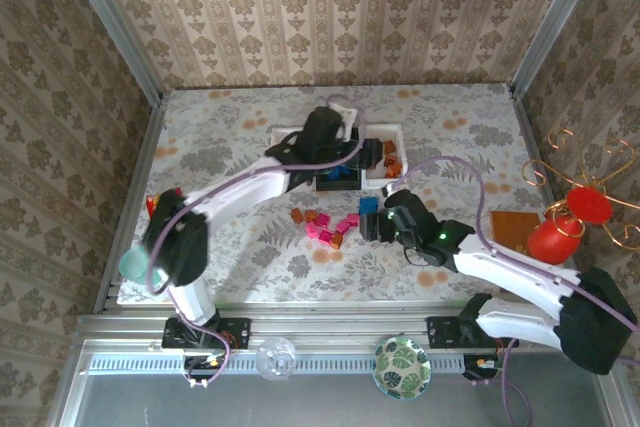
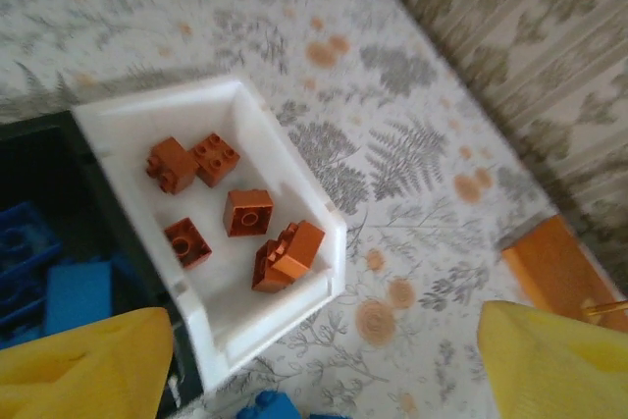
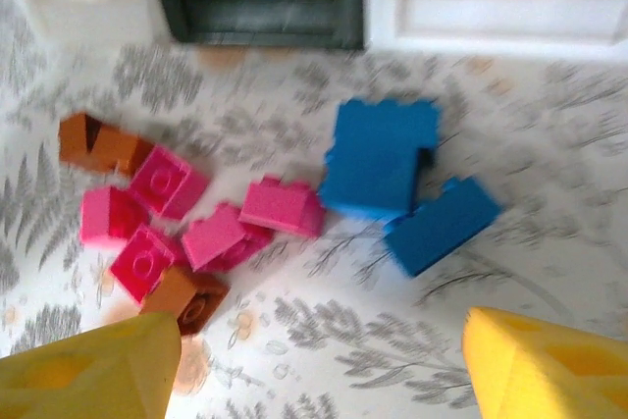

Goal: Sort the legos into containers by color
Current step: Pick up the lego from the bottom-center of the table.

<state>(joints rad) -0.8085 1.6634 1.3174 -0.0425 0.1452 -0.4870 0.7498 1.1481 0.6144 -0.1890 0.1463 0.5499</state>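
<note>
Ok, top view first:
- Containers [image 1: 392, 133] sit in a row at the middle of the counter [image 1: 200, 137], towards its far side: white, black, white.
- Left arm [image 1: 240, 187] reaches from near left to over the row, and its wrist hides the middle of it.
- Right arm [image 1: 500, 272] comes in from near right, with its head just near of the right-hand tray.
- Loose legos [image 1: 325, 229], pink and orange-brown, lie on the counter just near of the trays. The loose blue bricks [image 1: 369, 205] are at their right, beside the right arm's head.
- Teal cup [image 1: 133, 265] stands at the near-left edge.

Left wrist view:
- Left claw [image 2: 314, 380] is wide, with nothing between its yellow fingertips [image 2: 83, 370].
- It hangs over the right white tray [image 2: 118, 130], which holds about six orange-brown bricks [image 2: 247, 211].
- Black tray [image 2: 39, 183] touches that tray's left side and holds blue bricks [image 2: 74, 296].
- Orange packet [image 2: 559, 272] lies flat on the counter, well to the right.

Right wrist view:
- Right claw [image 3: 319, 370] is wide and empty, above the loose pile.
- The three loose blue bricks touch each other, just near of the trays.
- Pink bricks [image 3: 177, 223] cluster left of them.
- Two brown bricks are at the cluster's far left. Another touches its near side.
</note>
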